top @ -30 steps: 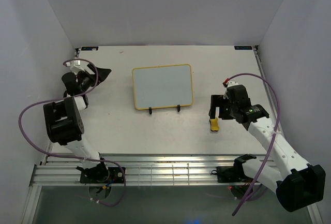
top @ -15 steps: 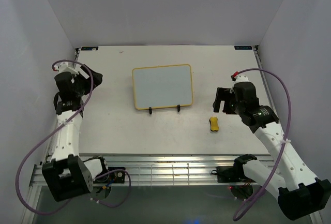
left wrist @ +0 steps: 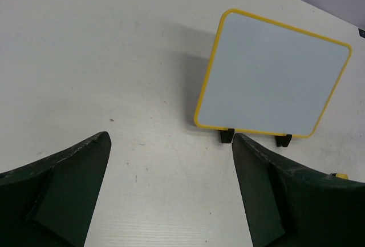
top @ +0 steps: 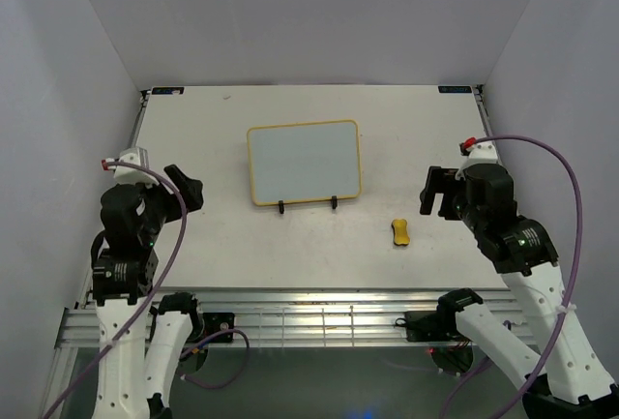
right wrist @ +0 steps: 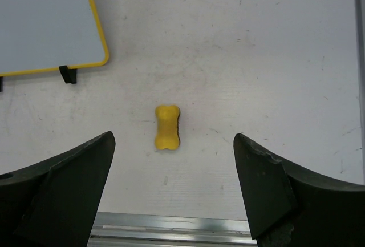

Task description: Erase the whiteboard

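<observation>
The whiteboard (top: 304, 162), white with a thin yellow frame, leans on a black wire stand mid-table; its face shows no marks. It also shows in the left wrist view (left wrist: 272, 82) and its corner in the right wrist view (right wrist: 48, 24). The yellow eraser (top: 400, 232) lies loose on the table right of the board, seen in the right wrist view (right wrist: 167, 127). My left gripper (top: 189, 192) is open and empty at the left, raised above the table. My right gripper (top: 435, 192) is open and empty, raised to the right of the eraser.
The black stand feet (top: 308, 206) stick out at the board's front edge. The table's metal front rail (top: 309, 317) runs along the near side. Walls close in the table at left, right and back.
Both arms have pulled back toward their bases and risen. The right gripper has moved away from the eraser, which still lies on the table. The left gripper moved from far left toward the near side.
</observation>
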Robot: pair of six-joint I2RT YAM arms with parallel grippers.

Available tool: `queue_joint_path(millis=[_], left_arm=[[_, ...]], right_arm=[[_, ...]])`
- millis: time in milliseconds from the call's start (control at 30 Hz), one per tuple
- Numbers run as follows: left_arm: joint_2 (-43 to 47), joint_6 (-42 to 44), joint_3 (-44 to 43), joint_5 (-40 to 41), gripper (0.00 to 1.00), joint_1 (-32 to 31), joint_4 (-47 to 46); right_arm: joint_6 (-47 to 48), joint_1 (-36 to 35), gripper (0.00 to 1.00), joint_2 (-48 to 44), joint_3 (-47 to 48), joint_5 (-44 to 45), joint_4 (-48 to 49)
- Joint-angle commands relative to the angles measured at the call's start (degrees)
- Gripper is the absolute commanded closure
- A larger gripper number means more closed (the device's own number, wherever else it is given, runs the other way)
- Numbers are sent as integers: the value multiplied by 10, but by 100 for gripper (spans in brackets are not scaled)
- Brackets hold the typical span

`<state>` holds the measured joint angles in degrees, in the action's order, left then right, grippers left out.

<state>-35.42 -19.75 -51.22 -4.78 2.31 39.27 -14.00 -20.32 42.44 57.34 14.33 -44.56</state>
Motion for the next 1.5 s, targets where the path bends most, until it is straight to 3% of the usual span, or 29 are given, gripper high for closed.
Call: queue_joint_path(millis=[0, 233, 400, 1033, 1467], left_arm=[[50, 19, -41, 60, 2, -10, 85], [81, 8, -48, 69, 2, -14, 117], [90, -16, -55, 126, 2, -14, 121], [87, 0, -54, 50, 2, -44, 91], [88, 7, -52, 49, 2, -45, 85]], right_arm=[[24, 0, 10, -39, 29, 45, -54], [21, 0, 10, -104, 19, 25, -99], [22, 0, 10, -116, 35, 59, -106], [29, 0, 10, -116, 40, 74, -106], [29, 0, 10, -118, 40, 74, -106]])
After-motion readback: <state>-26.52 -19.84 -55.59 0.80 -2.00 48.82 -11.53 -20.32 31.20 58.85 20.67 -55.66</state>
